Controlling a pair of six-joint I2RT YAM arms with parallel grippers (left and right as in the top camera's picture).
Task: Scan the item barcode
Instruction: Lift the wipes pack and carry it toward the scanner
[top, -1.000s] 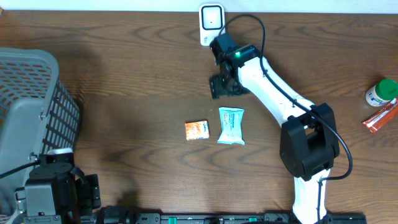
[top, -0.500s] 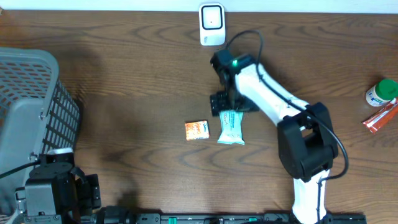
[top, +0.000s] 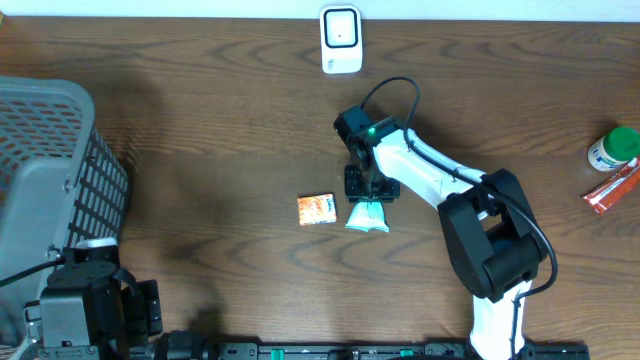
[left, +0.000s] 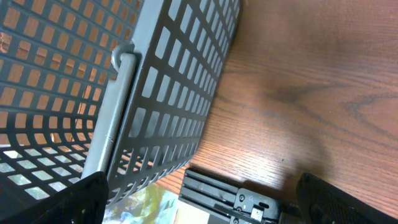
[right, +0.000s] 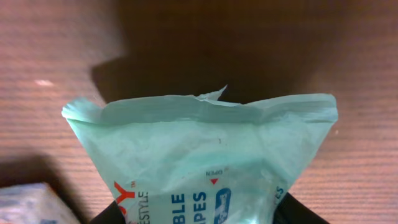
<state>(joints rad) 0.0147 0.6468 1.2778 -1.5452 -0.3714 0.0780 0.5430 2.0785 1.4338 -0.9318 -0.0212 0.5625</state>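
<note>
A pale teal wipes packet (top: 368, 217) lies at the table's middle, its far end bunched under my right gripper (top: 370, 190). In the right wrist view the packet (right: 205, 149) fills the space between my right gripper (right: 199, 219), and the dark fingers (right: 300, 215) press in on both its sides, narrowing it. The white barcode scanner (top: 341, 38) stands at the far edge, well apart from the packet. My left gripper (left: 199, 202) is open and holds nothing, high at the front left beside the basket.
A small orange packet (top: 316, 208) lies just left of the wipes. A grey mesh basket (top: 50, 170) fills the left side, its wall (left: 155, 93) close to my left gripper. A green-capped bottle (top: 612, 148) and a red packet (top: 612, 190) sit far right.
My right gripper came from near the scanner toward the table's middle, dropped onto the wipes packet's far end and closed in, bunching it. The left arm stayed still.
</note>
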